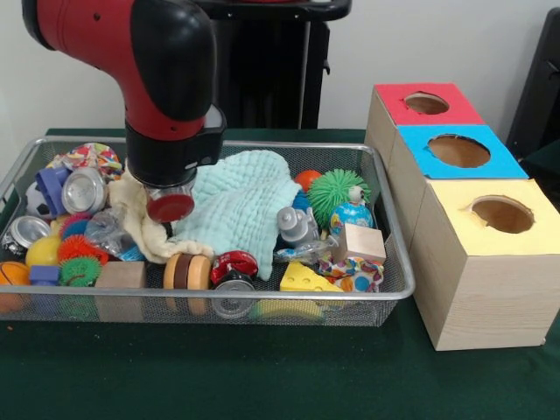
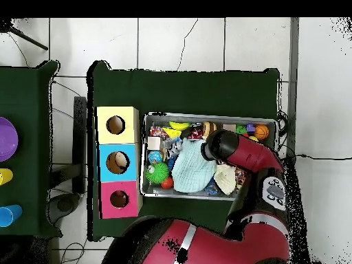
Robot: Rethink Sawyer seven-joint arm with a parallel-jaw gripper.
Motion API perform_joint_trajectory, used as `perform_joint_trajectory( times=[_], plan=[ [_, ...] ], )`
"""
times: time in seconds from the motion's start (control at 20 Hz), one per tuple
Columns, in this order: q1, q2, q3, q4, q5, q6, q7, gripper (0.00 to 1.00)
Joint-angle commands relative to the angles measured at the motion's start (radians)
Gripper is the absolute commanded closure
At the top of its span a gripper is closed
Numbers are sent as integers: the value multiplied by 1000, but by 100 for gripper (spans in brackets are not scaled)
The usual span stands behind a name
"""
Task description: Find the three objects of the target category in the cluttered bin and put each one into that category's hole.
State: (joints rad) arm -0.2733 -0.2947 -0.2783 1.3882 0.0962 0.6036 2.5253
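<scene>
The claw itself is not showing clearly in either view: in the front view the arm's black and red wrist housing (image 1: pixel 171 131) is blocking it, with only a round red disc (image 1: pixel 171 206) on a clear collar showing at its lower end, so whether the fingers are apart or together cannot be told. In the overhead view the arm (image 2: pixel 237 152) is covering the middle-right part of the wire basket (image 2: pixel 210 117), hiding whatever is lying beneath it. The arm is reaching down from the upper left of the front view, its end hanging low over the left-centre of the basket, directly above the cream-yellow cloth (image 1: pixel 144 223). That cloth is lying crumpled in the basket, partly under the arm and partly tucked under a pale mint-green cloth (image 1: pixel 241 201) that is spreading across the middle. A speckled multicoloured fabric piece (image 1: pixel 87 157) is sitting at the basket's far left corner, and a similar speckled piece (image 1: pixel 354 273) is lying near the front right, half under a wooden block (image 1: pixel 360 241). The basket's front rim (image 1: pixel 219 297) is cutting across the lowest items, and the mesh is blurring the things behind it. The basket is resting on the green desk (image 1: pixel 262 376). Beside it, three wooden boxes are standing in a row, topped red (image 1: pixel 424 103), blue (image 1: pixel 459 150) and yellow (image 1: pixel 499 214), each with a round hole.
</scene>
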Motion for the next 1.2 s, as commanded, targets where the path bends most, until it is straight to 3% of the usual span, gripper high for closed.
perform_joint_trajectory(
  times=[0.05,0.35,0.65,1.0,1.2],
  plan=[
    [-47,-21,80,-32,-27,86,-37,100],
    [-24,-23,89,-37,30,154,57,100],
    [23,-134,83,6,94,262,146,100],
    [86,-210,28,0,105,365,181,100],
    [78,-208,22,-35,98,397,148,100]
  ],
)
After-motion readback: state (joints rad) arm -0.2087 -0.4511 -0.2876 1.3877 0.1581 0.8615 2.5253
